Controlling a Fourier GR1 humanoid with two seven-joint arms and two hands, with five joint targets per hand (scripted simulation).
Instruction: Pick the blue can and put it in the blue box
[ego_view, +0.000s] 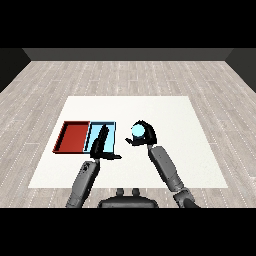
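Observation:
The blue can (137, 131) stands out as a light blue round top just right of the light blue tray (110, 127). My right hand (145, 136) curls round the can, with fingers above and beside it. Whether the can rests on the table or is raised I cannot tell. My left hand (99, 145) lies with straight fingers over the light blue tray, its thumb pointing right toward the can. It holds nothing.
The red tray (72, 136) lies directly left of the light blue tray, sharing an edge. Both sit on the left half of the white table (175, 115). Grey wooden floor surrounds the table.

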